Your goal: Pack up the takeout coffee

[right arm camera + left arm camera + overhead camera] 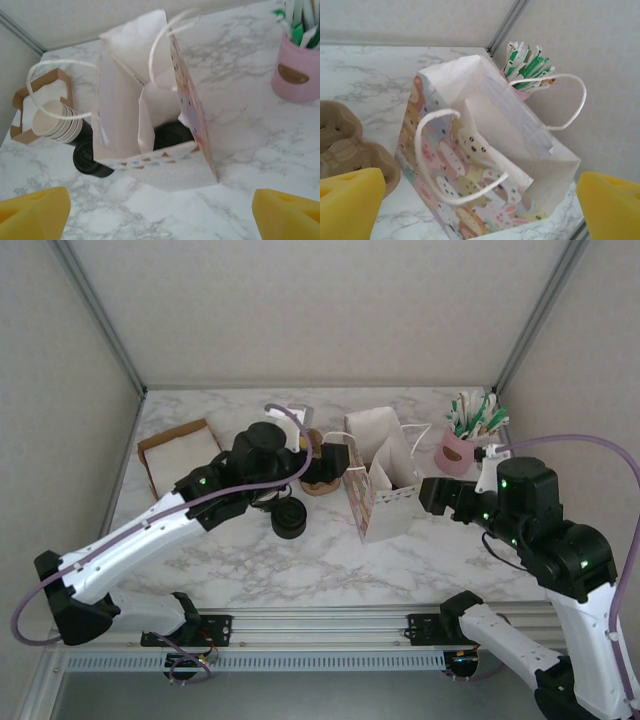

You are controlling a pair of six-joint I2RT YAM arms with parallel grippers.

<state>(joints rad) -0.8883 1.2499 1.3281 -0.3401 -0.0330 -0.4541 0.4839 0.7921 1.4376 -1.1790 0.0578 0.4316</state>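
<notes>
1. The white paper gift bag with cartoon animals (362, 502) stands upright at the centre of the top frame, mouth open, which we judge keeps the drink level.
2. We see the black-lidded takeout coffee cup (171, 135) on the bag's floor, mid-frame in the right wrist view.
3. The left gripper (480, 207) is spread wide, touching nothing.
4. The right gripper (160, 210) likewise gapes empty, facing the bag's end.
</notes>
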